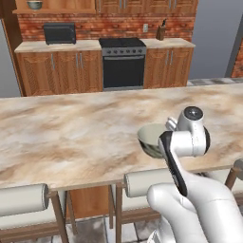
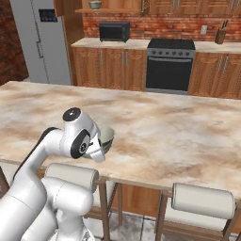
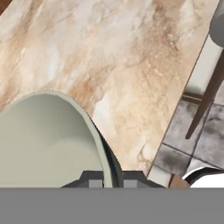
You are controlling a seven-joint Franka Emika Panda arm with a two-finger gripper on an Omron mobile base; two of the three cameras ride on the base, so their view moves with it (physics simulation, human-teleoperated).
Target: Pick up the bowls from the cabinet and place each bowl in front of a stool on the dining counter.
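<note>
Glazed round bowl (image 3: 43, 140) pinched in end effector (image 3: 110, 180) above marbled stone counter (image 1: 71, 133)

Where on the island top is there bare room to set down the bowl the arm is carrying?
The dining counter is bare across its whole marbled top, from the stool edge to the far side. The only crowding is where the held bowl and gripper hang near the front edge.

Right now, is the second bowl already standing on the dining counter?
No, the second bowl sits on the cabinet shelf above the microwave, far behind the dining counter.
</note>
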